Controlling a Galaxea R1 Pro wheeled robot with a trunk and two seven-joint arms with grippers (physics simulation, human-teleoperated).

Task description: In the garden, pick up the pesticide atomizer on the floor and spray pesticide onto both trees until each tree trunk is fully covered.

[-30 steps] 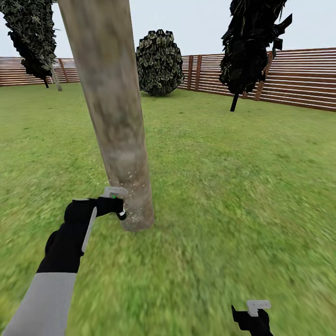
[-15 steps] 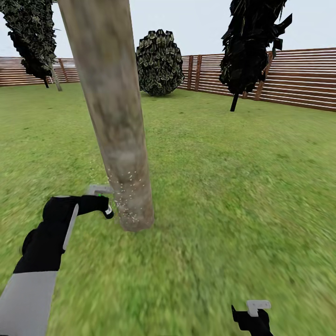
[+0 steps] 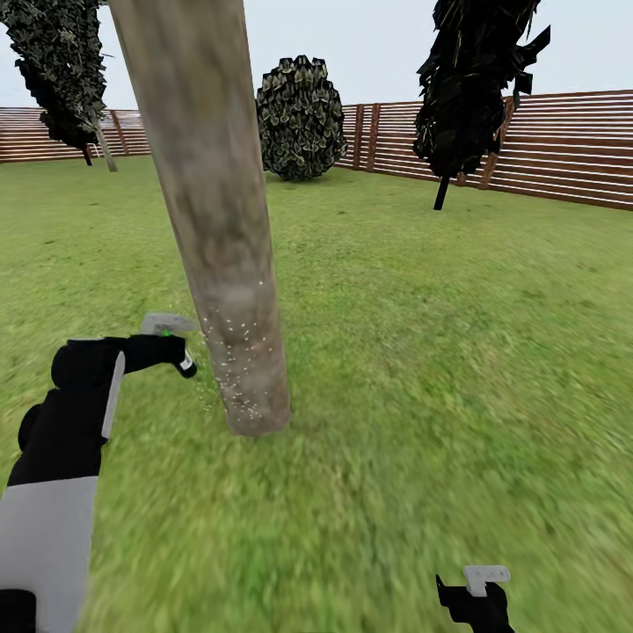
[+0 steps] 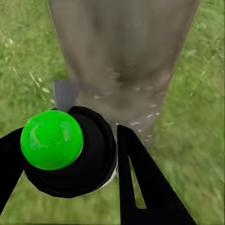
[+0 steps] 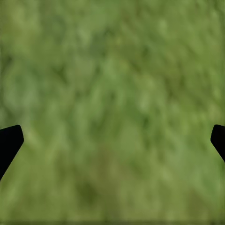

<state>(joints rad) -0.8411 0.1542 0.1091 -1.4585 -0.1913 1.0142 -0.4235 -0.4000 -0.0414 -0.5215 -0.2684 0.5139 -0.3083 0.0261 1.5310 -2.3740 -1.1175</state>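
Left gripper (image 4: 70, 159) clamped round pesticide atomizer (image 4: 65, 150) body — nozzle facing tree trunk (image 3: 220, 264) just ahead. Likely light, rigid, slick; grip mid-body, below trigger head. Right gripper (image 5: 112, 140) spread wide, empty, over grass (image 5: 112, 84).

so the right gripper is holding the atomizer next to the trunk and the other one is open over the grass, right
Not quite: the left gripper holds the atomizer beside the trunk, as the head and left wrist views show. The right gripper is the open one, over grass.
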